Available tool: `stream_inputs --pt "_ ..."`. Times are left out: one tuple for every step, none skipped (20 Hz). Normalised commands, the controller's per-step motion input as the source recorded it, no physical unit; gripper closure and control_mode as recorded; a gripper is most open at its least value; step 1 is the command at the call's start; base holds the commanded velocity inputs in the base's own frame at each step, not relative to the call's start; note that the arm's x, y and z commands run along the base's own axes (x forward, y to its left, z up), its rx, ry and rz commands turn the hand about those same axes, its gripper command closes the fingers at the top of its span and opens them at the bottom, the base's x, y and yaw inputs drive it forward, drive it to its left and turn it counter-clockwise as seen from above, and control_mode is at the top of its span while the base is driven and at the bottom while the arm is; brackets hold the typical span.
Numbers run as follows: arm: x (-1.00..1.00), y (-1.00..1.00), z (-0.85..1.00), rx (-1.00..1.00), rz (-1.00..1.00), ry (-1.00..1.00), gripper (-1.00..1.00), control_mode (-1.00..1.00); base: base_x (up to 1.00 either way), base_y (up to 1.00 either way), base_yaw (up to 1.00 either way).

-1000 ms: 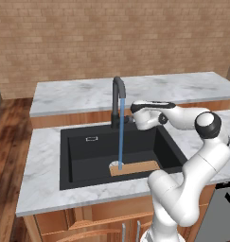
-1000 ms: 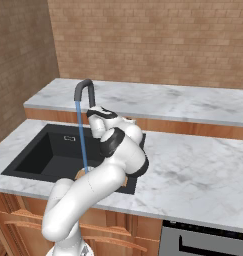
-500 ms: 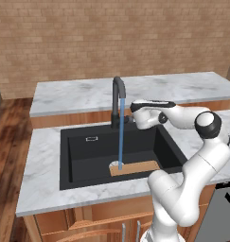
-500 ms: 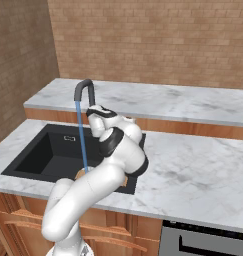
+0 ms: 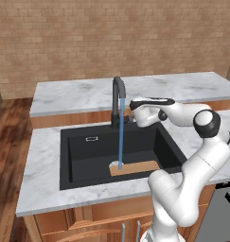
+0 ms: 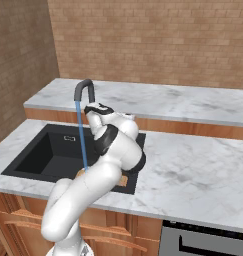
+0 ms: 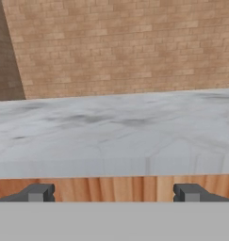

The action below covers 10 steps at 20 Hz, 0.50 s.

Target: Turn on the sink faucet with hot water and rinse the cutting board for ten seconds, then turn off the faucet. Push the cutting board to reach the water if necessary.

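Observation:
The dark gooseneck sink faucet [image 5: 118,99] stands at the back rim of the black sink [image 5: 85,153]. A thin blue stream of water [image 5: 121,142] falls from its spout onto the left end of the tan cutting board [image 5: 137,167], which lies flat at the basin's front right. My gripper [image 5: 137,112] hovers just right of the faucet, level with its lower neck, and points toward the back wall. In the hand view the gripper [image 7: 114,193] is open, its fingertips [image 7: 40,192] wide apart with nothing between them. From the right, the water [image 6: 82,137] drops beside my gripper [image 6: 96,111].
A raised marble counter [image 5: 135,90] with a wooden front runs behind the sink, and the hand view faces its edge [image 7: 111,160]. A brick wall [image 5: 111,38] stands behind it. Marble countertop [image 6: 193,175] extends to the right, above a dark appliance front [image 6: 208,242].

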Motion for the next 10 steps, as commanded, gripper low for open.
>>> stream_inputs --pt "-0.14 -0.16 0.19 0.01 0.00 0.00 -1.00 -1.00 0.00 0.00 0.00" --pt "-0.17 -0.19 0.11 0.01 0.00 0.00 -1.00 -1.00 0.00 0.00 0.00" --pt "-0.23 -0.21 0.00 0.01 0.00 0.00 -1.00 -1.00 0.00 0.00 0.00" --pt "-0.24 -0.21 0.00 0.00 0.00 0.00 -1.00 -1.00 0.00 0.00 0.00" --pt "-0.21 -0.22 0.00 0.00 0.00 0.00 -1.00 -1.00 0.00 0.00 0.00" --pt "-0.18 -0.26 0.00 0.01 0.00 0.00 -1.00 -1.00 0.00 0.00 0.00" --pt "-0.19 -0.28 0.00 0.01 0.00 0.00 -1.00 -1.00 0.00 0.00 0.00" --pt "-0.19 -0.26 0.00 0.01 0.00 0.00 -1.00 -1.00 0.00 0.00 0.00" --pt "-0.17 -0.25 0.00 0.00 0.00 0.00 -1.00 -1.00 0.00 0.00 0.00" --pt "-0.14 -0.24 0.00 0.00 0.00 0.00 -1.00 -1.00 0.00 0.00 0.00"
